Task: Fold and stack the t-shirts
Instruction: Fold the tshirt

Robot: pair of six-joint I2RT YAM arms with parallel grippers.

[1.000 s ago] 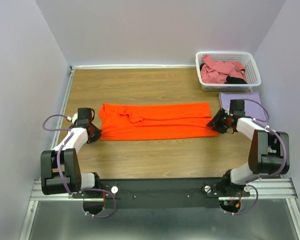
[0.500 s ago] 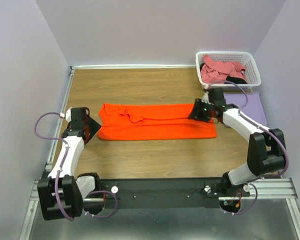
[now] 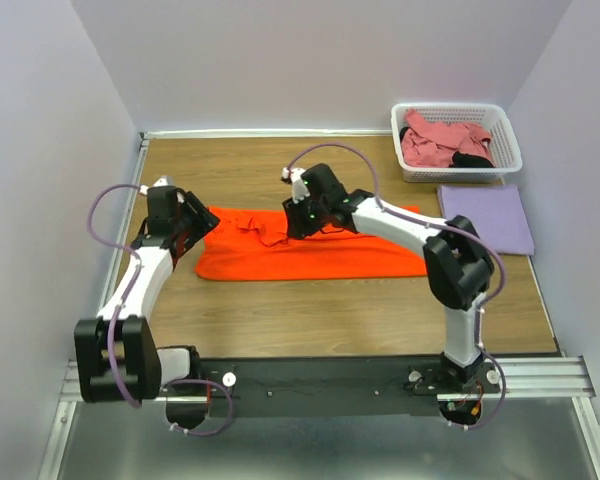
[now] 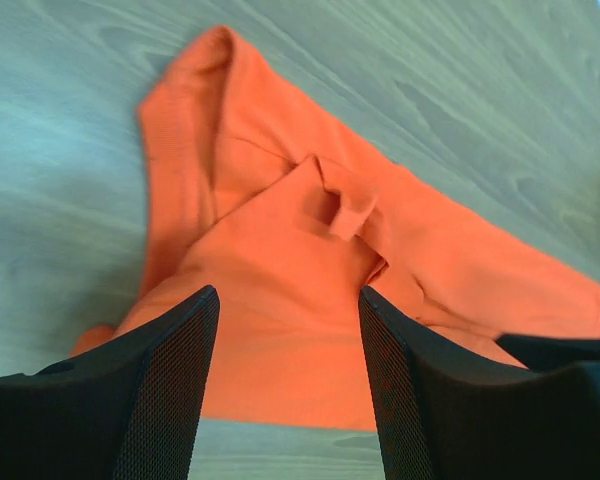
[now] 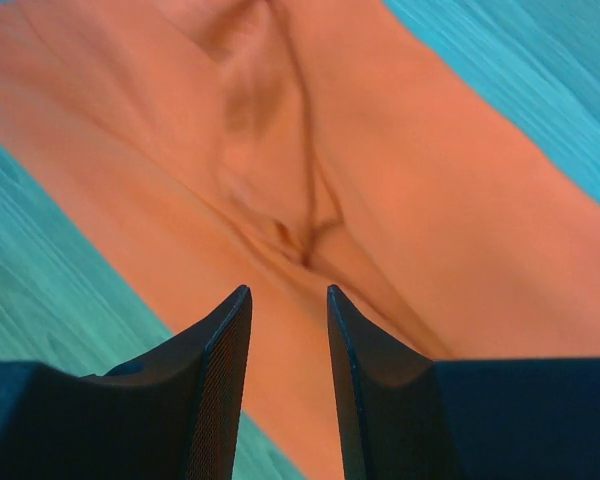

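On the table [image 3: 280,320], the orange t-shirt [image 3: 360,255] is lying across the middle, folded into a long strip. The lavender t-shirt [image 3: 485,218] is lying folded at the right, beside the basket [image 3: 456,176] where the pink t-shirt [image 3: 435,142] and black cloth [image 3: 471,160] are sitting. The left gripper [image 4: 288,295] is hanging wide and empty over the orange shirt's left end. The right gripper [image 5: 288,290] is hanging narrow and empty over its middle.

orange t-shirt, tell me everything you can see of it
The orange t-shirt is bright, soft plain cloth, folded lengthwise into a long band lying flat on the wooden table, left to right across its middle. Wrinkles and a small loose flap sit near its left end. The left gripper hangs open over that end, the right gripper open over its far edge, mid-length; neither visibly grips it.
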